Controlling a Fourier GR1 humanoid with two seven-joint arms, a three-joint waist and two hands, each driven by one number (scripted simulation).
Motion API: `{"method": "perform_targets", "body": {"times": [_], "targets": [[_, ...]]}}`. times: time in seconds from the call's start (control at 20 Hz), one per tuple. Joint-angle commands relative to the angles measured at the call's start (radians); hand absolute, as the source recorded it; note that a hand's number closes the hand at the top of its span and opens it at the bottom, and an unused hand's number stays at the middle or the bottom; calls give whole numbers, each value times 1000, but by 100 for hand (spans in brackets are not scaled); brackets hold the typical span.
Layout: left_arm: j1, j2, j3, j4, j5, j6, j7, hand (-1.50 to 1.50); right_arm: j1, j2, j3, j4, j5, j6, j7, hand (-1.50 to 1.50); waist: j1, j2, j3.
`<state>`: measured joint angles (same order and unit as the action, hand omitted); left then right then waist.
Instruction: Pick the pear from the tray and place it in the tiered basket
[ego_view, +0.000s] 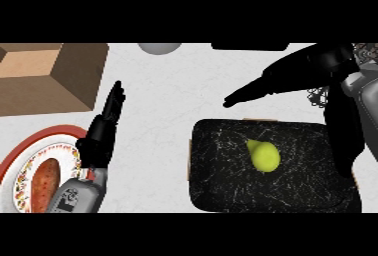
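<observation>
Cut off at the lower edge, my left forearm ends in the left robot hand (107, 125), open with fingers straight, beside a half-seen plate (15, 160). My right robot hand (295, 70), fingers outstretched and holding nothing, hides most of the tiered basket (319, 97). The pear (262, 155) lies on the black tray (221, 190), apart from that hand.

Left hand (100, 141) and right hand (301, 70) are black with slim fingers; left forearm (78, 196) and right forearm (362, 94) are grey shells, the left bearing small black markings.

White, faintly veined counter (162, 90) under even light, a brown open box (44, 75) at upper left
</observation>
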<state>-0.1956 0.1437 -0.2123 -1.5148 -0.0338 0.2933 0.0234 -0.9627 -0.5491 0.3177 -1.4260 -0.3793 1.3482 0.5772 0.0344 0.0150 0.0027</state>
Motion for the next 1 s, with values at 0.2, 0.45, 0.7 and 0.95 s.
{"method": "perform_targets", "body": {"times": [0.2,0.45,0.7,0.95], "targets": [[21,15,5,-18,-1,-19,5,0,21,47,-24,-113,95,144,-132,-150,11,3,1],[-5,10,26,-3,15,-31,1,0,127,104,-72,-194,244,140,-162,-150,9,8,3],[-5,13,27,-25,16,-39,21,0,137,59,-69,-181,345,144,-211,-150,19,9,3],[-45,-19,24,33,-12,-13,9,0,163,78,-22,-168,434,110,-274,-150,9,9,2]]}}
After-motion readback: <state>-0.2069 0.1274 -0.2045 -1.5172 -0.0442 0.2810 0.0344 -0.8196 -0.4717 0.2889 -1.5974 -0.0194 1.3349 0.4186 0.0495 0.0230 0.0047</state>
